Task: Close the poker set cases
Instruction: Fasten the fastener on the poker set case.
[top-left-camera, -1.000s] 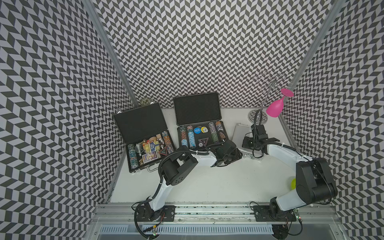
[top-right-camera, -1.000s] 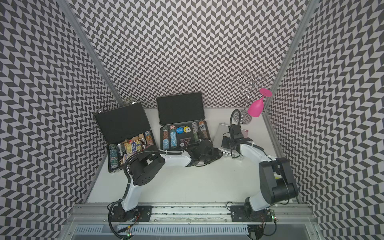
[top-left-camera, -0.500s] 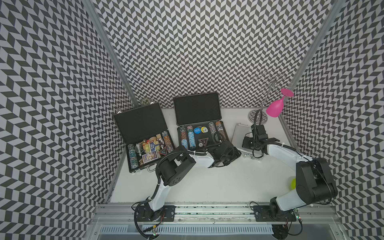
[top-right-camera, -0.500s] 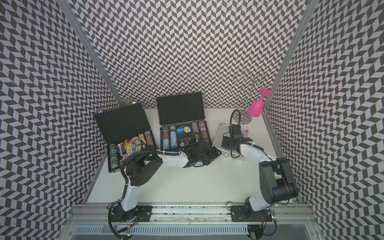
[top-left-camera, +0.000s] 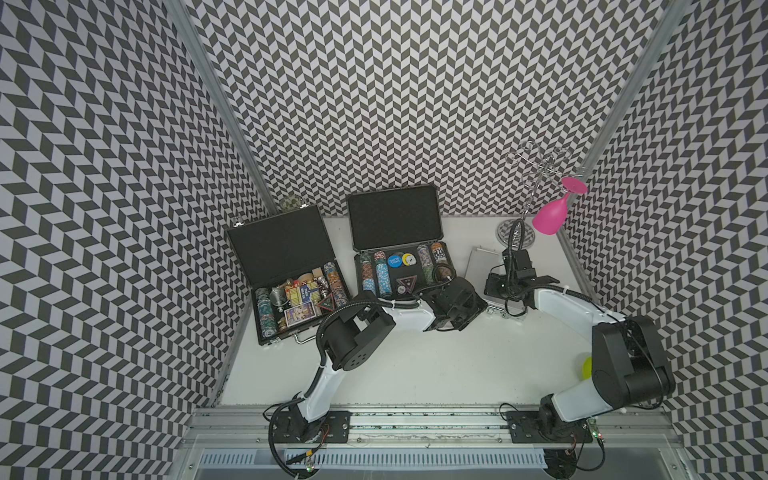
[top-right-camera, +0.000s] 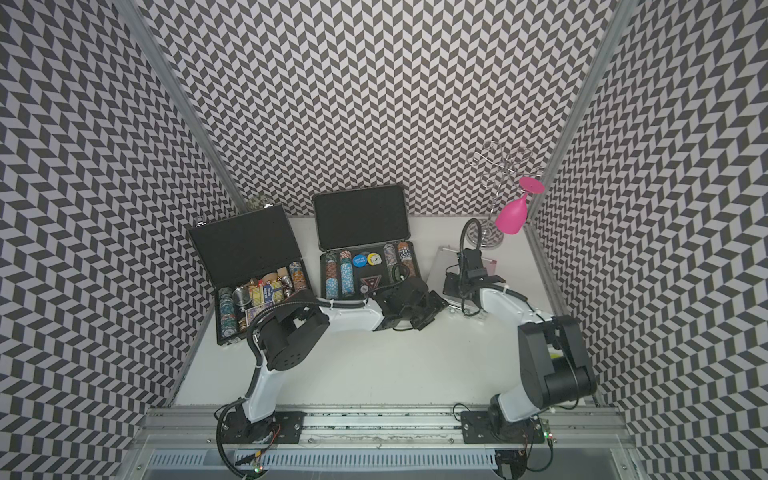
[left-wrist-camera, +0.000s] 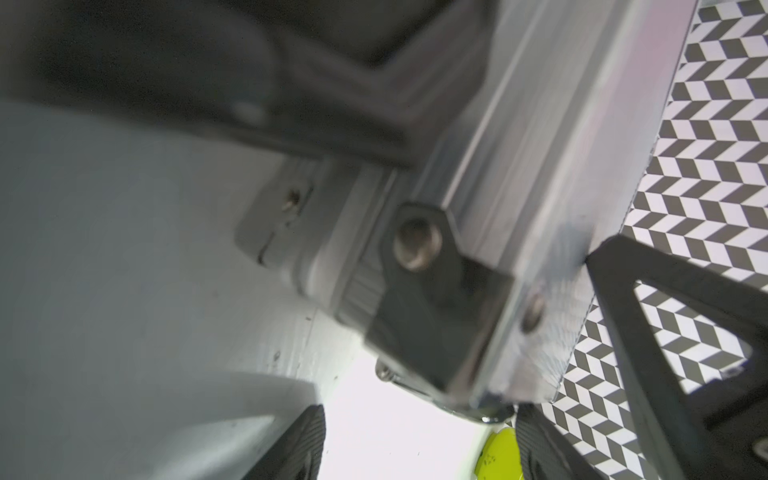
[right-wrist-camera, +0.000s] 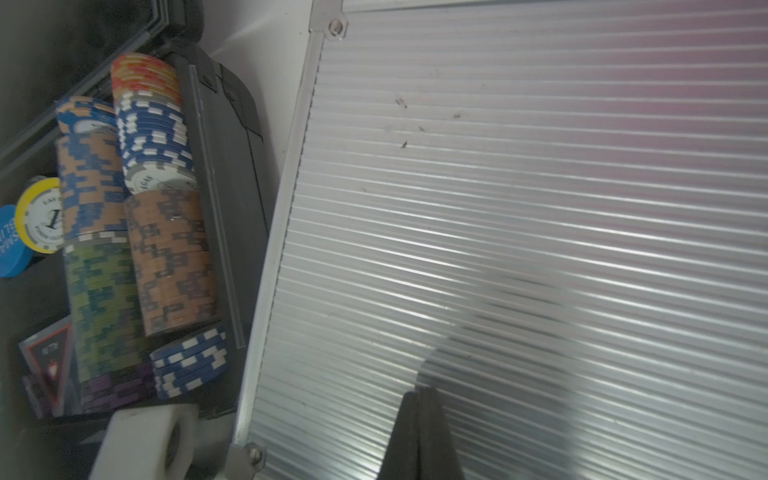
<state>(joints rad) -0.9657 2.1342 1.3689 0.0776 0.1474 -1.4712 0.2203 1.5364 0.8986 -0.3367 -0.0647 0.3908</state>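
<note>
Across the white counter (top-left-camera: 415, 365), the flat black case (top-left-camera: 286, 270) and the ribbed grey case (top-left-camera: 397, 241) stand open at the back, lids upright, chips showing. To their right the silver case (top-left-camera: 478, 270) lies lid-down beneath the right gripper (right-wrist-camera: 419, 415), clenched with its tip at the ribbed lid. The left gripper (left-wrist-camera: 417, 444) has just spread wider beside that case's front latch (left-wrist-camera: 274, 224), grasping nothing. That case looks finished; two remain.

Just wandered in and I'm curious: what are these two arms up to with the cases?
They are closing poker cases. The silver case looks closed: the right gripper, shut, is at its ribbed top, and the left gripper, open, is at its front edge. The black case and the grey case stand open, chips showing.
</note>
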